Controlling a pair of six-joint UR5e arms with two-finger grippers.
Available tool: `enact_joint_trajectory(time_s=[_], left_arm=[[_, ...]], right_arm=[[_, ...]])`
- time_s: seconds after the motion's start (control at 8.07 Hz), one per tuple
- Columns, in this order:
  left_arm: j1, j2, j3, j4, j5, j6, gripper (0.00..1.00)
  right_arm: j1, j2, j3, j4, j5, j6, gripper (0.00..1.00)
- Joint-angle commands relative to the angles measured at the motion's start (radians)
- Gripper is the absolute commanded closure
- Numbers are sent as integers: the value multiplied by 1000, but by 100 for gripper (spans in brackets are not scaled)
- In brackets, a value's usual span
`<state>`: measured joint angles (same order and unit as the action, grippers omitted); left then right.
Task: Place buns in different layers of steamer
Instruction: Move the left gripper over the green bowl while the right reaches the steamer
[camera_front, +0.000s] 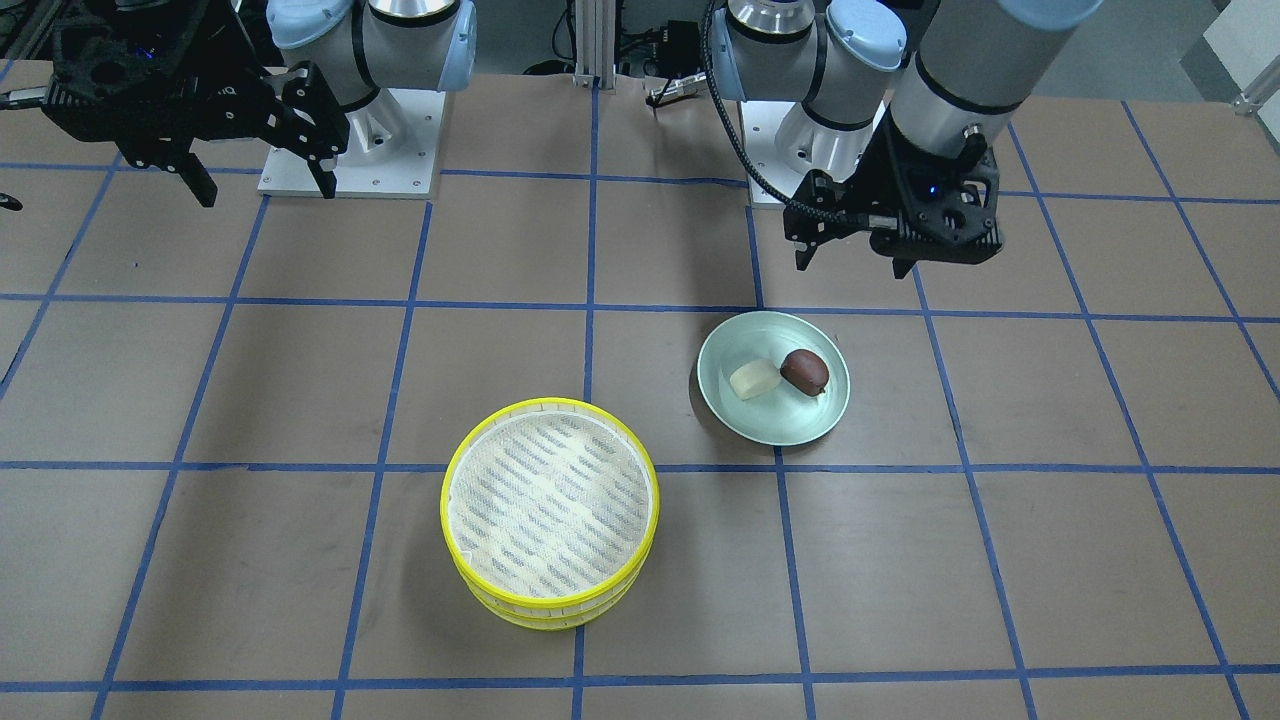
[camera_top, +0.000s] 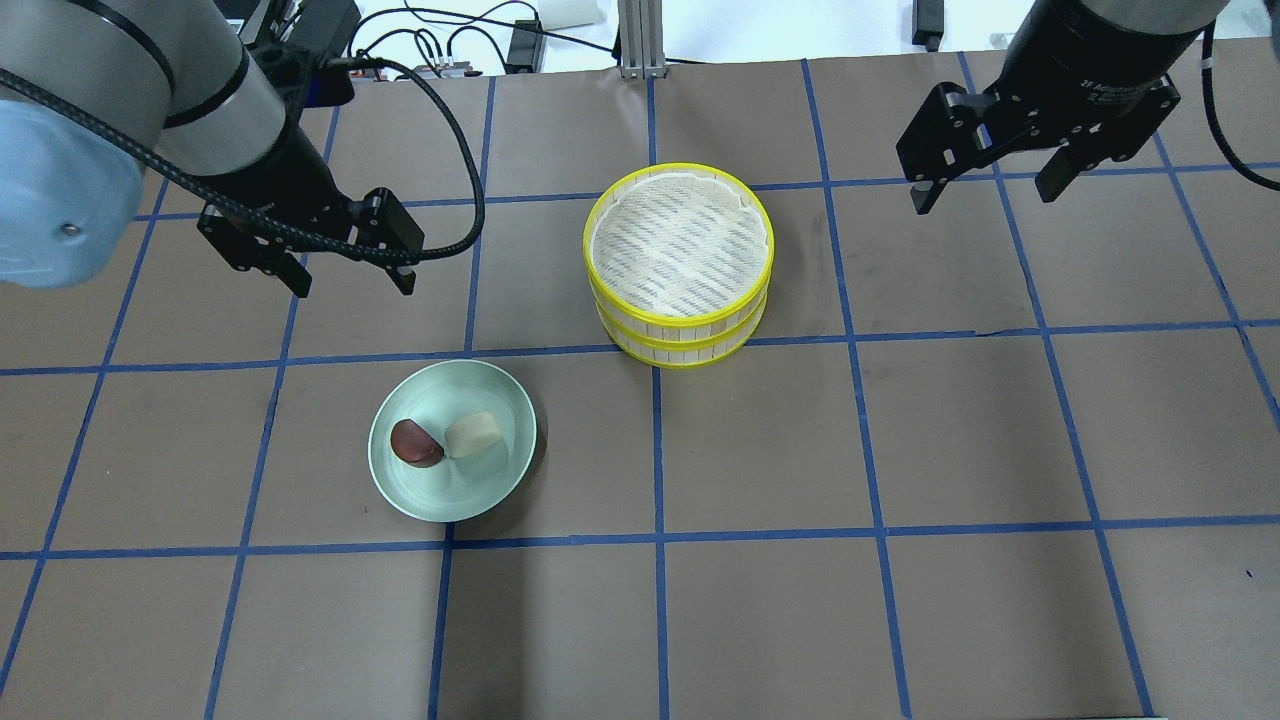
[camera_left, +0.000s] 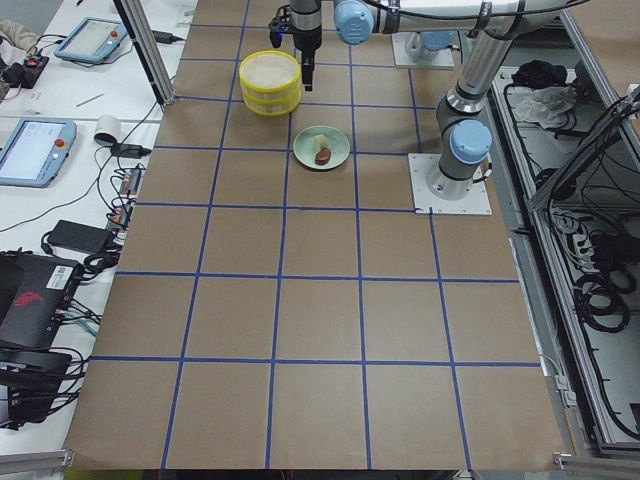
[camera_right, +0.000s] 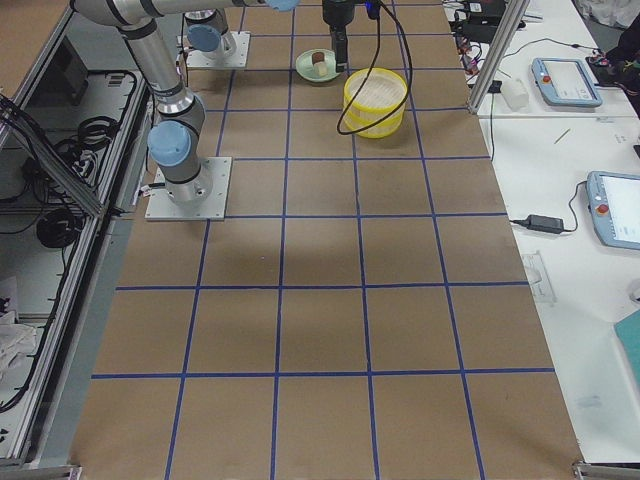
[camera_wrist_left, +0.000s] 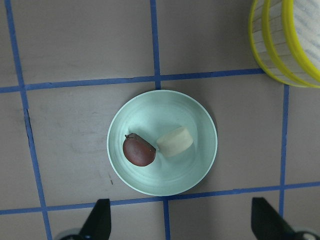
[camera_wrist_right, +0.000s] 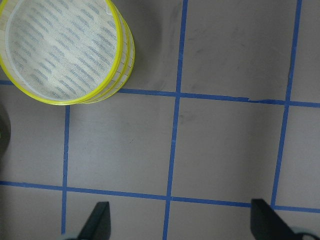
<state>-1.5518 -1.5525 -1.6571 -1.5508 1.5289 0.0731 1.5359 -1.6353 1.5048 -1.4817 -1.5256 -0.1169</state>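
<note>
Brown bun (camera_wrist_left: 139, 151) touching white bun (camera_wrist_left: 175, 141)

Overhead and front views face each other; wrist views look straight down, sharing the steamer (camera_wrist_right: 65, 50).

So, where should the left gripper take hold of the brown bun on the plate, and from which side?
Probably from straight above, the left gripper closing across the middle of the brown bun. It lies flat on the green plate, and the white bun touches one side, so close on the two free sides.
</note>
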Motion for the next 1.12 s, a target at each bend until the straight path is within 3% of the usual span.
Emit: enact_joint_trajectory(time_s=[0.0, 0.37, 0.74, 0.99], left_arm=[[-1, -70, -91, 82, -3, 214, 0], [-10, -162, -134, 135, 8, 410, 0], [-73, -241, -191, 213, 11, 416, 0], [-74, -276, -223, 257, 40, 418, 0]], right_arm=[[0, 9, 0, -5, -1, -7, 0], [3, 43, 8, -52, 21, 6, 0], [41, 190, 113, -335, 18, 133, 0], [129, 277, 115, -426, 18, 300, 0]])
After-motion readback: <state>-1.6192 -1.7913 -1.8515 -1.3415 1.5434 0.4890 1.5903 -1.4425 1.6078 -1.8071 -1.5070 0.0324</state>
